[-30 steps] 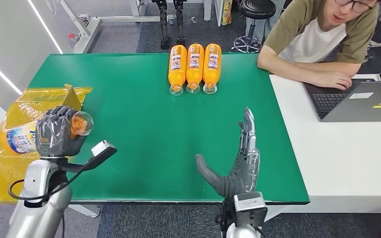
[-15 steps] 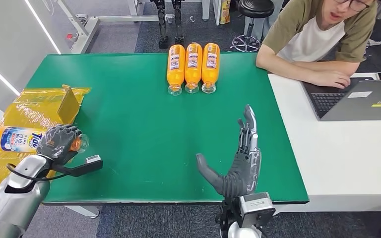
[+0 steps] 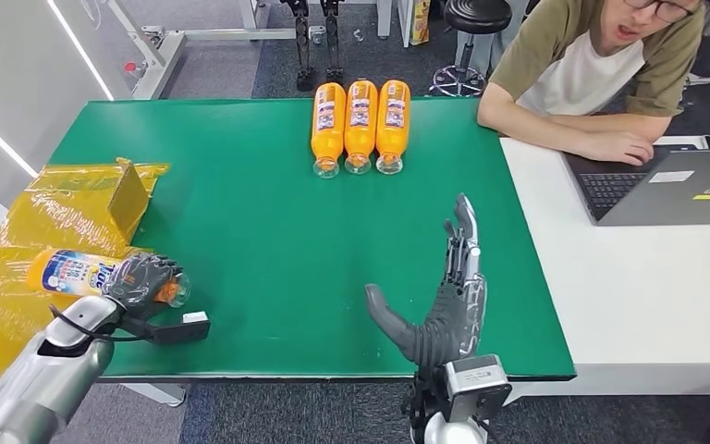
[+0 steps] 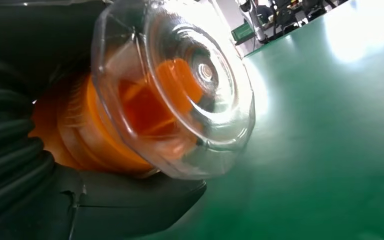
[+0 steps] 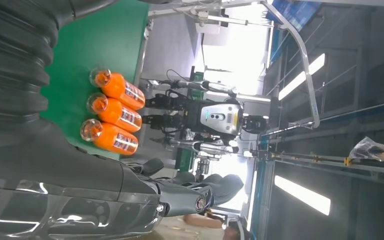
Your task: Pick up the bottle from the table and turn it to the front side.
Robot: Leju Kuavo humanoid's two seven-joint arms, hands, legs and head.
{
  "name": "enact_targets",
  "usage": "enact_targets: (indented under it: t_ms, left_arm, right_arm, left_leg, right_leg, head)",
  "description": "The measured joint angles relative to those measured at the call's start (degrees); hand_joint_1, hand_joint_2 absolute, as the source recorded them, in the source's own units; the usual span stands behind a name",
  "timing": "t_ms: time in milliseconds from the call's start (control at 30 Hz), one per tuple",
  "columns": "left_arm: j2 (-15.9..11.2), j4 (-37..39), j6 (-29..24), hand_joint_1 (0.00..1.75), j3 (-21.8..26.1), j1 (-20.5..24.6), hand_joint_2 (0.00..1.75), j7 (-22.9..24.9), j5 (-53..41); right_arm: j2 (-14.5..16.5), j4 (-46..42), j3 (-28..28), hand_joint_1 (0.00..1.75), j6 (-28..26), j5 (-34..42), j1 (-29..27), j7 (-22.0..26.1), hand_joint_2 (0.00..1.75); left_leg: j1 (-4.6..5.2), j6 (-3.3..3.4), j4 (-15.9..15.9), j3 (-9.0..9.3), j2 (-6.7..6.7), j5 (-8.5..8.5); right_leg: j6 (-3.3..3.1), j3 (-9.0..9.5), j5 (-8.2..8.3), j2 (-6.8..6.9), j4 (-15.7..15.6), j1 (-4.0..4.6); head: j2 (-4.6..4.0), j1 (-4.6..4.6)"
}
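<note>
The robot's left hand (image 3: 145,282) is wrapped around the neck end of an orange drink bottle (image 3: 74,272), its dark fingers curled over the bottle just behind the clear cap (image 3: 179,294). The bottle lies on its side low over the near-left edge of the green table (image 3: 259,231), label end reaching out over a crumpled yellow plastic bag (image 3: 46,217) that drapes off the table's left side. From the left wrist camera, the clear cap (image 4: 180,95) bulges toward the lens with orange showing through it, and the grey thumb (image 4: 125,205) sits beneath it.

The right hand (image 3: 444,301) stands upright at the near edge of the table, fingers straight and spread, thumb out to the side, holding nothing.

At the far edge, three more orange bottles (image 3: 361,125) lie side by side, touching, caps toward the robot. A person in an olive and white shirt (image 3: 592,74) leans on the white desk (image 3: 647,277) adjoining the table on the right, arms folded beside an open laptop (image 3: 675,185).
</note>
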State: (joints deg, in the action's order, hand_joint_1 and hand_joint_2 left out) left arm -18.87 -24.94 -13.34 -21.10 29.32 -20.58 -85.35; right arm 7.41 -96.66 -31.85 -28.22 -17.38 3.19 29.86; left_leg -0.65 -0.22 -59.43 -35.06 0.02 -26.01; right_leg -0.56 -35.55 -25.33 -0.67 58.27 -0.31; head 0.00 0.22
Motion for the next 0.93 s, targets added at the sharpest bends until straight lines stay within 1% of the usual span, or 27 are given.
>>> enact_targets:
  t_ms: [67,100,200,333,467,667,800,933]
  left_arm:
    - [0.7,0.5,-0.6,0.32,-0.5,0.4,1.75,0.8,0.0]
    - [1.0,0.7,-1.2,0.0,-0.7,0.6,1.75,1.2,0.0]
    - [2.4,1.0,-3.7,0.0,-0.8,1.3,1.75,2.5,1.5]
    - [4.6,1.2,-6.2,0.0,-0.5,2.3,1.75,3.0,6.8]
    - [6.2,1.3,-6.4,0.0,0.1,2.9,1.75,3.1,9.2]
    - [7.3,1.4,-6.4,0.0,0.7,3.0,1.75,2.9,10.3]
    - [7.7,1.4,-7.2,0.0,2.3,2.9,1.75,0.7,14.3]
    - [7.8,0.9,-12.7,0.0,4.9,1.9,1.75,-2.7,20.5]
  right_arm:
    - [0.0,0.0,0.0,0.0,0.0,-0.4,0.1,-0.3,1.75]
    - [0.0,0.0,0.0,0.0,0.0,-0.7,0.1,-0.4,1.75]
    - [0.0,-0.2,0.0,0.0,-0.4,-1.7,0.1,-0.7,1.75]
    - [0.0,-0.5,0.0,0.0,-1.1,-2.5,-0.7,-0.9,1.75]
    - [0.0,-0.5,0.0,0.0,-1.6,-2.5,-1.5,-0.9,1.75]
    - [0.0,-0.5,0.0,0.0,-1.7,-2.6,-1.9,-0.9,1.75]
    - [0.0,-0.8,0.0,0.0,-1.8,-3.2,-2.6,-1.3,1.75]
    - [0.0,-1.5,0.5,0.0,-1.9,-4.0,-3.7,-1.6,1.75]
  left_leg:
    - [0.0,0.0,0.0,0.01,0.01,0.0]
    - [0.0,0.0,0.0,0.01,0.0,0.0]
    - [0.0,0.0,0.0,0.0,-0.03,0.0]
    - [0.0,0.0,0.0,0.0,-0.02,0.0]
    - [0.0,0.0,0.0,0.0,-0.02,0.0]
    - [-0.01,0.0,0.0,0.0,-0.01,0.0]
    - [-0.01,0.0,0.0,0.0,-0.01,0.0]
    - [-0.01,-0.01,0.0,0.0,0.01,0.0]
  right_leg:
    - [0.0,-0.01,0.0,0.0,0.0,0.0]
    - [0.0,-0.01,0.0,0.0,0.0,0.0]
    - [0.0,-0.01,0.0,0.03,0.0,0.0]
    - [0.0,0.0,0.0,0.02,0.0,0.0]
    - [0.0,0.0,0.0,0.01,0.0,0.0]
    - [0.0,0.0,0.0,0.01,0.0,0.0]
    - [0.0,0.0,0.0,0.01,0.0,0.0]
    - [0.0,-0.01,0.0,-0.02,0.0,0.0]
  head:
    - [0.0,0.0]
    - [0.0,0.0]
    - [0.0,-0.01]
    - [0.0,-0.01]
    - [0.0,0.0]
    - [0.0,0.0]
    - [0.0,0.0]
    - [0.0,0.0]
